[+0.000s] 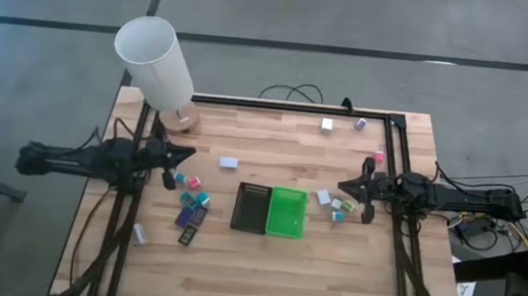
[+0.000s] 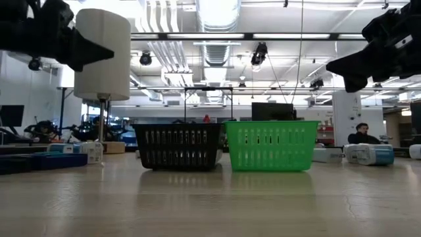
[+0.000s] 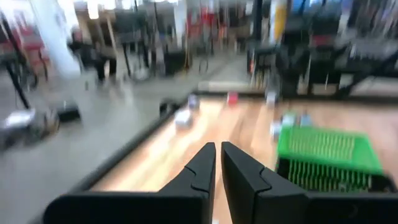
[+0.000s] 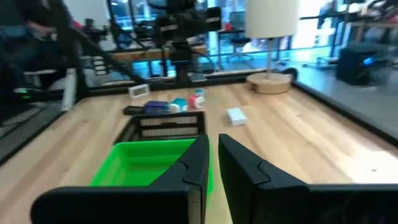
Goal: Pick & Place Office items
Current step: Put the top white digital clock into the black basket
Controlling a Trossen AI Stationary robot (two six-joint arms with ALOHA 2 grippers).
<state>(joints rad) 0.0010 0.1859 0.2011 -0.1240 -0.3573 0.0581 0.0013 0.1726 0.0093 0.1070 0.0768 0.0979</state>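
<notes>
lamp (image 1: pixel 159 60): white cylinder shade on a round wooden base, far left corner of the wooden counter (image 1: pixel 233 271).

left pincer (image 1: pixel 168 171): raised above the counter's left side, near the lamp base, pointing toward the middle. fingers (image 3: pixel 200 171) drawn close with only a narrow slit between them, nothing gripped.

office items, left group: pink block (image 1: pixel 195 182) and teal blocks (image 1: pixel 201 199) just right of the left pincer; flat dark-blue rectangles (image 1: pixel 189 222) on the near side of them; a small white block (image 1: pixel 139 234) alone toward the near left edge; a white block (image 1: pixel 228 163) apart toward the middle. all lie on the bare counter.

black tray (image 1: pixel 251 208): slotted walls, centre of the counter, touching the green tray. contents cannot be told.

green tray (image 1: pixel 287 212): slotted walls, just right of the black one; the right wrist view shows its inside bare.

office items, right group: small white and teal blocks (image 1: pixel 336 206) between the green tray and the right pincer; a pink block (image 1: pixel 378 156) beside the rail; a white block (image 1: pixel 326 125) and a purple block (image 1: pixel 360 124) near the far edge.

right pincer (image 1: pixel 369 189): raised above the counter's right side, pointing toward the trays. fingers (image 4: pixel 196 162) nearly together, a slim gap only, nothing gripped.

person (image 2: pixel 360 134): seated in the room beyond the counter, at right in the low view.
</notes>
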